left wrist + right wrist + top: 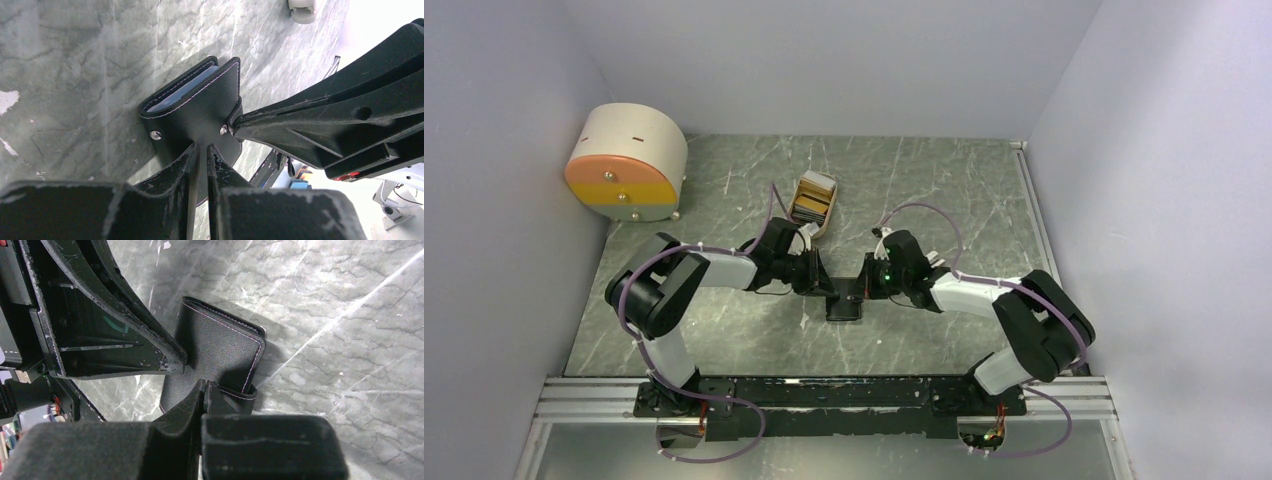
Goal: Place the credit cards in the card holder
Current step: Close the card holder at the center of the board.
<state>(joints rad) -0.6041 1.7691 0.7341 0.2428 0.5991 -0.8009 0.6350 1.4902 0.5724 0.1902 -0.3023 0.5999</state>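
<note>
**A:** Why do both arms meet in the middle of the table (pixel 924 180)?

**B:** I think they share the black card holder (pixel 192 112) so that it can be pulled open. The left gripper (pixel 202 147) has its jaws almost together and pinches the leather edge. The right gripper (pixel 205 385) has its jaws fully together and nips the holder beside the snap tab (pixel 242 392).

**A:** And the credit cards?

**B:** The credit cards (pixel 813 203) lie stacked in the beige tray (pixel 820 231), toward the far edge of the table, just beyond the left wrist. No gripper touches them. The round box (pixel 627 163) stands at the far left corner, well apart.

**A:** Is something not clear?

**B:** Yes. A blue-grey strip (pixel 185 90) shows between the covers, but I cannot tell if it is only a pocket or a card. The fingers cover the sides of the holder's far half, so it is also unclear whether it rests on the table or hangs above it.
</note>
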